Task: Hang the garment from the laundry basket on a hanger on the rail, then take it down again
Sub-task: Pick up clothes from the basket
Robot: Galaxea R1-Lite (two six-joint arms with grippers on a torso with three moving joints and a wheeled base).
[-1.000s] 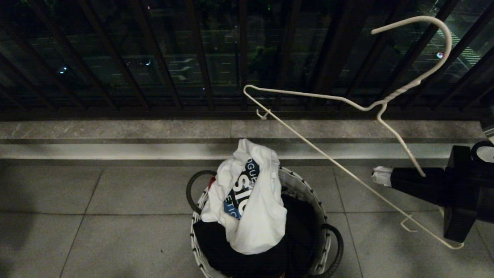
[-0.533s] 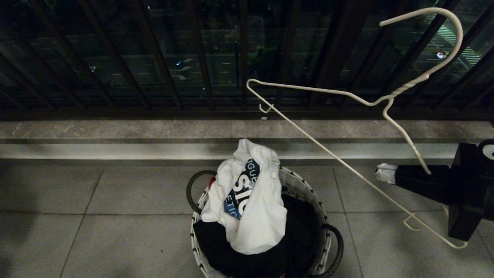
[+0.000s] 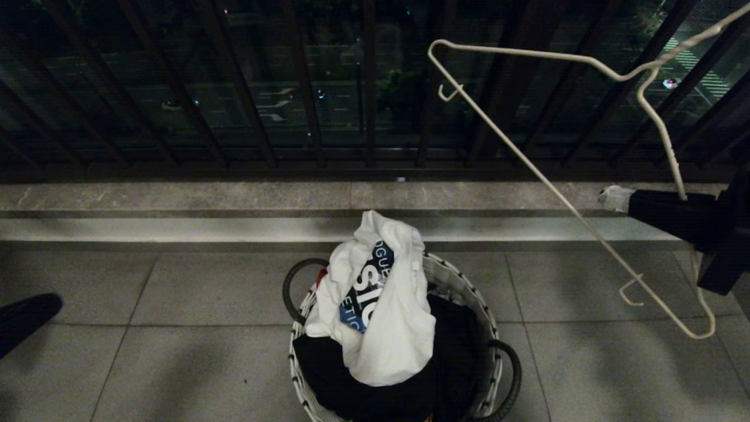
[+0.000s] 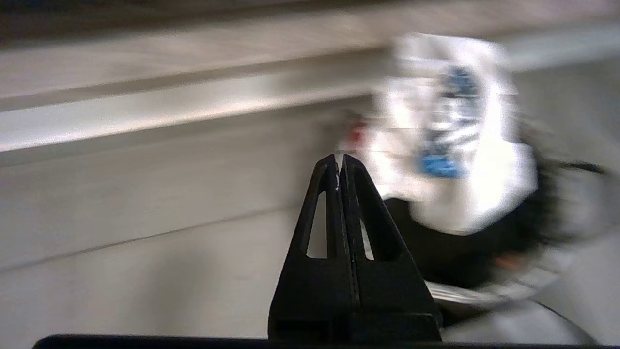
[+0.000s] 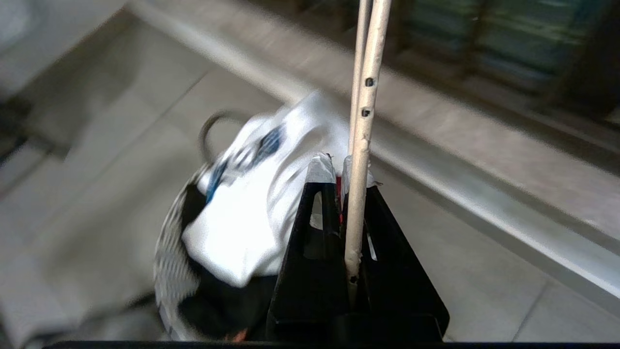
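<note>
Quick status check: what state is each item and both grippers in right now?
White printed T-shirt: crumpled, heaped in basket.
Round woven laundry basket: upright on floor tiles.
Thin white wire hanger: bare, tilted, held aloft.
Right gripper: jaws shut on the hanger's arm.
Left gripper: jaws shut, empty, left of basket.

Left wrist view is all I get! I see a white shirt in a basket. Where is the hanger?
Observer: The right gripper has the hanger, jaws shut on its wire.
Operator: Is it close to the shirt?
Observer: No, it's up in the air to the right of the laundry basket, in front of the dark balcony railing.
Operator: Is anything hanging on it?
Observer: Nothing, the hanger is bare. The garment is bunched on top of the laundry basket.
</note>
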